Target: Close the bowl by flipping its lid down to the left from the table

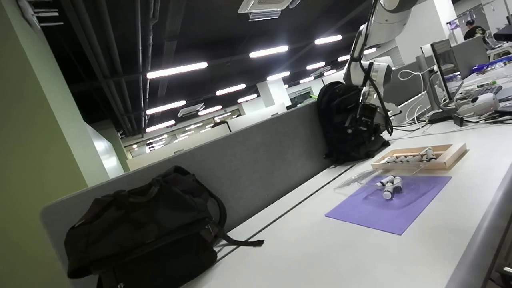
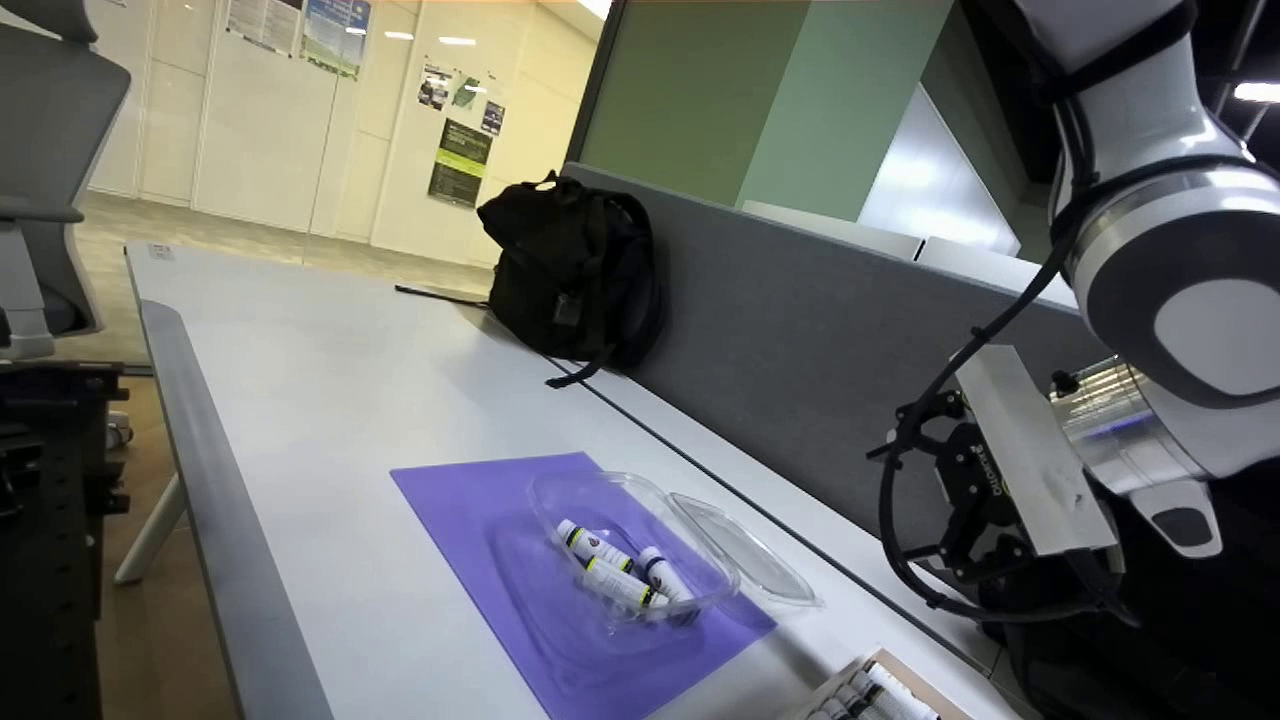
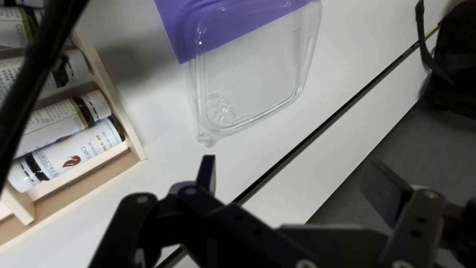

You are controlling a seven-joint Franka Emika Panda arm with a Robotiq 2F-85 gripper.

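Note:
The bowl is a clear plastic container [image 2: 545, 520] with a few white bottles [image 2: 610, 580] in it, standing on the purple mat. Its clear lid [image 2: 745, 550] is folded open on the divider side, over the pale table [image 2: 330, 380]. In the wrist view the lid [image 3: 256, 74] fills the upper middle, its corner tab pointing toward my left finger. My gripper [image 3: 295, 176] is open, with nothing between the fingers. In an exterior view the gripper [image 2: 920, 500] is raised beside the divider, apart from the lid. In another picture it is dark against a backpack [image 1: 356, 126].
A wooden tray [image 1: 454, 156] of bottles stands close to the lid. The purple mat [image 1: 360, 212] lies under the bowl. A grey divider [image 2: 800, 330] runs along the table's back. Black backpacks [image 1: 148, 228] lean on it. A dark groove [image 3: 319, 130] runs along the table.

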